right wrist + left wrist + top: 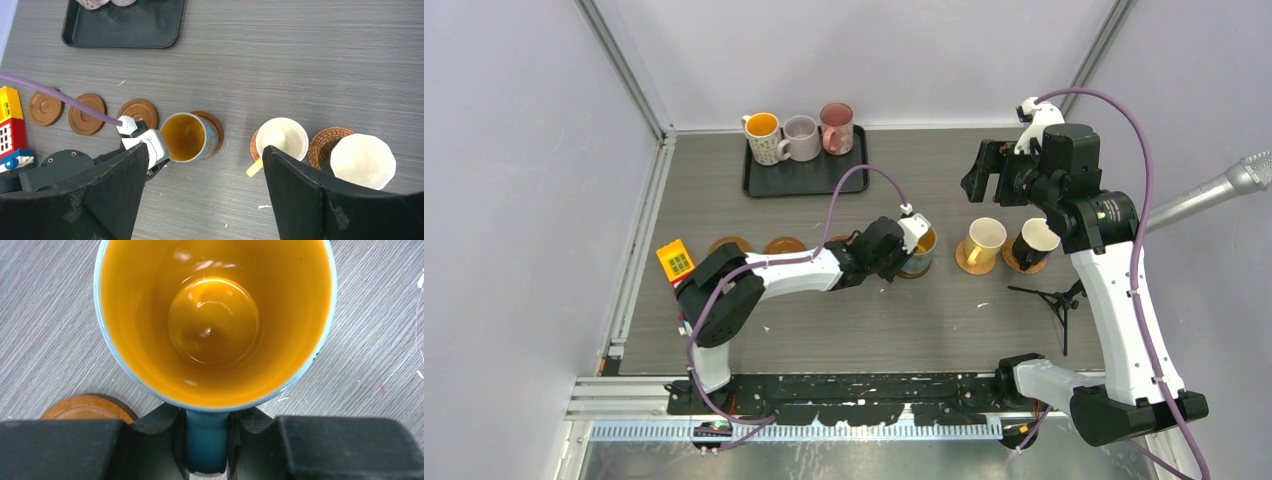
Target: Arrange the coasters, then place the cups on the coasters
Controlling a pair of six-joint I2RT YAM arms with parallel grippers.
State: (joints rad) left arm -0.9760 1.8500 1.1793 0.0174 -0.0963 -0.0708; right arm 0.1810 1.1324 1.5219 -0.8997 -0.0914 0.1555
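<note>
Across the grey wood-grain table (874,320) we log a black rectangular tray (809,183) at the far left, three ceramic mugs (801,138) on it. Right gripper (989,175) hangs over the far right, fingers spread wide, nothing between. Left gripper (207,440) pinches the handle of the blue, orange-lined ceramic mug (215,325), over a round brown wooden coaster (216,131) mid-table; three bare wooden coasters (87,114) lie left of it.

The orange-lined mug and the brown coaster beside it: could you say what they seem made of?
The mug looks like glazed ceramic: its orange inside shines with sharp highlights. The coaster looks like matte brown wood with turned rings, though that is uncertain.
</note>
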